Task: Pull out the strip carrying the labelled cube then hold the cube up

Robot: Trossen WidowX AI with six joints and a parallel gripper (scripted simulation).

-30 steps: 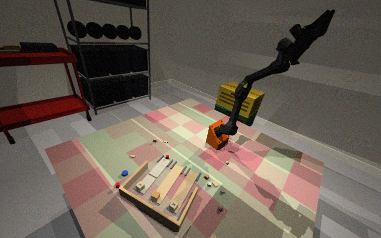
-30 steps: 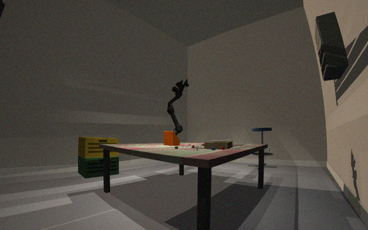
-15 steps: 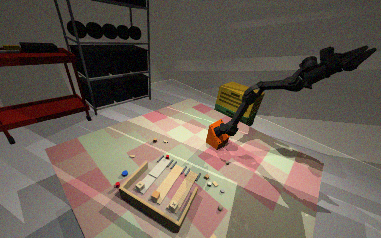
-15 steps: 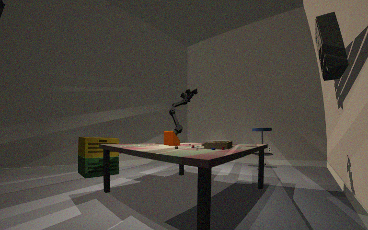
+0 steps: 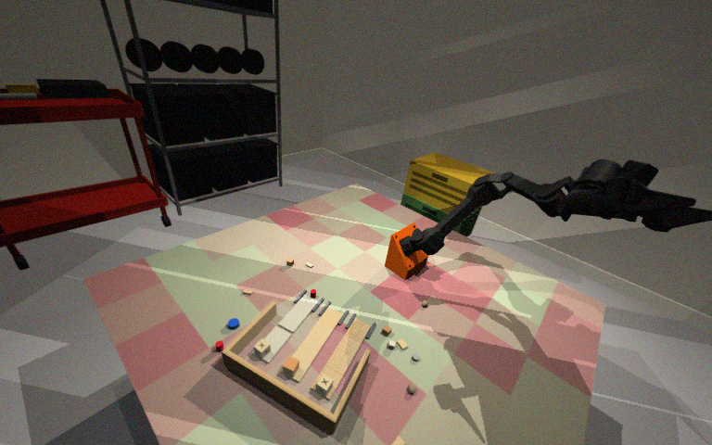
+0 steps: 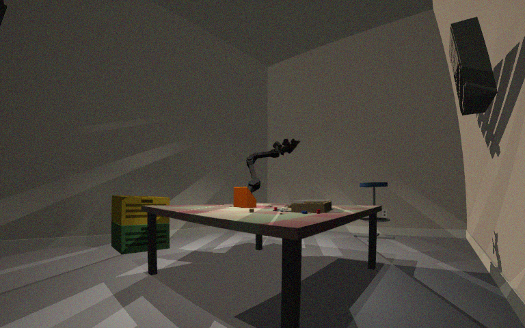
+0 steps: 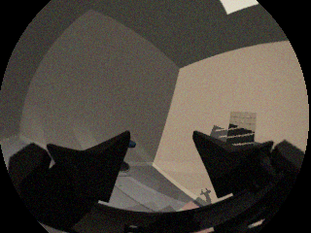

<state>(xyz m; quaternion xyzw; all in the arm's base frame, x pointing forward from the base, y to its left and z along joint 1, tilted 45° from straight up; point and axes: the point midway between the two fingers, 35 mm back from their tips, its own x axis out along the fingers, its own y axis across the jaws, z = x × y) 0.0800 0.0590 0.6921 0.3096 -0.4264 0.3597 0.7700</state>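
Note:
Three strips lie side by side in a wooden tray (image 5: 278, 387) (image 6: 310, 206). The left pale strip (image 5: 298, 314) shows a break across it; a cube with a dark mark (image 5: 261, 346) sits at its near end. The middle tan strip (image 5: 319, 340) carries a plain orange cube (image 5: 290, 364). The right woven-look strip (image 5: 347, 349) looks unbroken and carries another cube with a dark mark (image 5: 324, 384). My gripper (image 5: 701, 209) (image 6: 297, 142) (image 7: 162, 135) is open and empty, high above the table and far from the strips.
Short dark bars (image 5: 342, 317) stand in pairs by the strips' far ends. Small loose bits, red pieces (image 5: 219, 346) (image 5: 313, 293) and a blue disc (image 5: 234, 324) lie around the tray. The orange arm base (image 5: 401, 257) (image 6: 243, 197) stands beyond it.

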